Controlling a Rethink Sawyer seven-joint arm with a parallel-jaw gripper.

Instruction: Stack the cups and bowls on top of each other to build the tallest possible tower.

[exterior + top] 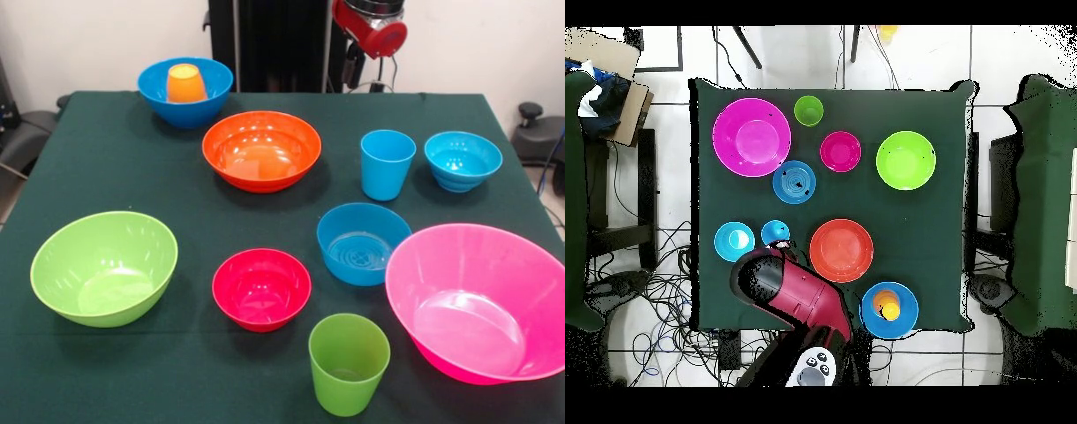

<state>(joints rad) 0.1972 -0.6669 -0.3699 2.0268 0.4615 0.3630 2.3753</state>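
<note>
Fingers cannot be made out in either view; only the red arm (375, 31) shows, above the table's (124, 177) far edge, over the light blue cup (387, 164) and turquoise bowl (463, 160). The orange cup (185, 83) sits upside down in the blue bowl (185, 90) at the far corner. The orange bowl (261, 150) lies mid-table, and the pink bowl (481, 302) fills the near corner.

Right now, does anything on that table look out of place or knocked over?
Only one thing stands out: the orange cup sits upside down inside the large blue bowl at the table's far corner. Everything else stands upright and apart on the green cloth, with nothing spilled or visibly damaged.
</note>
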